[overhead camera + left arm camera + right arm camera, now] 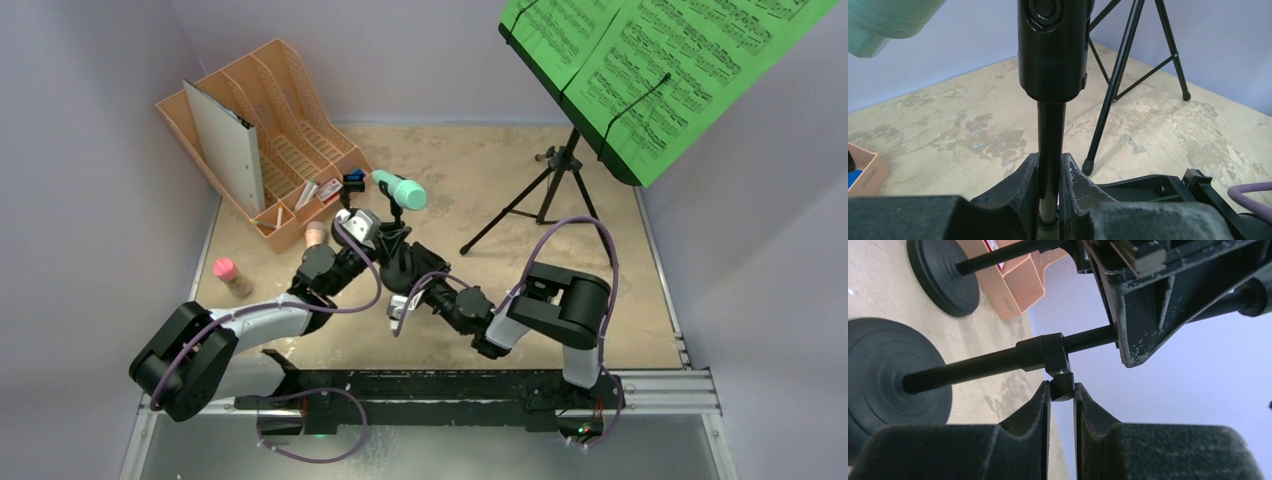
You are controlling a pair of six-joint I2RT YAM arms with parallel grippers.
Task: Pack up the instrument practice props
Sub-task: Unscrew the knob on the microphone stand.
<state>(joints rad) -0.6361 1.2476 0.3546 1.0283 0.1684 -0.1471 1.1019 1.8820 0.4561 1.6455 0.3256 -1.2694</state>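
The teal microphone [401, 190] sits atop a short black clip pole [1050, 125] at the table's middle. My left gripper [1049, 160] is shut on that pole below its thick collar [1053, 45]; in the top view it [388, 240] is under the microphone. My right gripper [1062, 387] is shut on the small black knob [1062, 386] of the pole's joint, and the pole's round base [888, 375] shows at left. A second pole base [940, 275] stands beyond. The black tripod [550, 190] holds the green sheet-music pages [660, 70]. A pink-capped bottle stands at left.
The orange file rack [270, 130] with a grey binder [225, 135] stands at the back left, small items in its front tray. A peach round thing [315, 234] is just in front of it. Tripod legs [1128, 65] spread to the right of both grippers.
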